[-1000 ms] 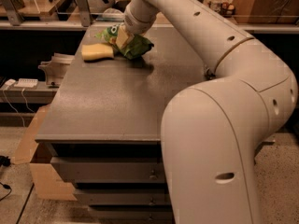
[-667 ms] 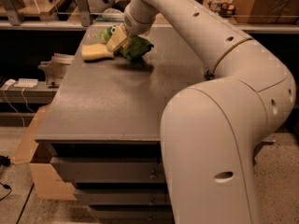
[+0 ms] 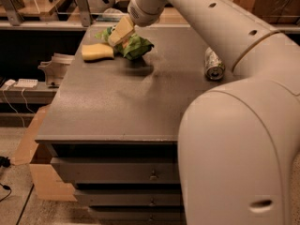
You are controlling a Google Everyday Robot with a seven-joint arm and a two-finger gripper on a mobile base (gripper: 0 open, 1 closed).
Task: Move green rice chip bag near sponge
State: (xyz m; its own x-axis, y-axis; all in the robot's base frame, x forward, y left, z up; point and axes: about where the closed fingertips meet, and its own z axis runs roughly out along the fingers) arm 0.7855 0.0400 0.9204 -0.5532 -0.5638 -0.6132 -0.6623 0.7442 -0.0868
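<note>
The green rice chip bag (image 3: 133, 46) is crumpled at the far left of the dark table (image 3: 117, 102), just right of the pale yellow sponge (image 3: 97, 52). My gripper (image 3: 120, 33) is over the bag's left part, its beige fingers (image 3: 123, 28) open above the bag's foil. The bag's shadow lies on the table beside it, and the bag rests on the table. The bag nearly touches the sponge.
A silver-green drink can (image 3: 213, 64) lies on its side at the right, partly behind my arm. A shelf with a metal stand (image 3: 80, 3) runs behind the table. A cardboard box (image 3: 40, 168) sits on the floor at the left.
The gripper has risen slightly, and the bag has stayed in place. The sponge has not moved.
</note>
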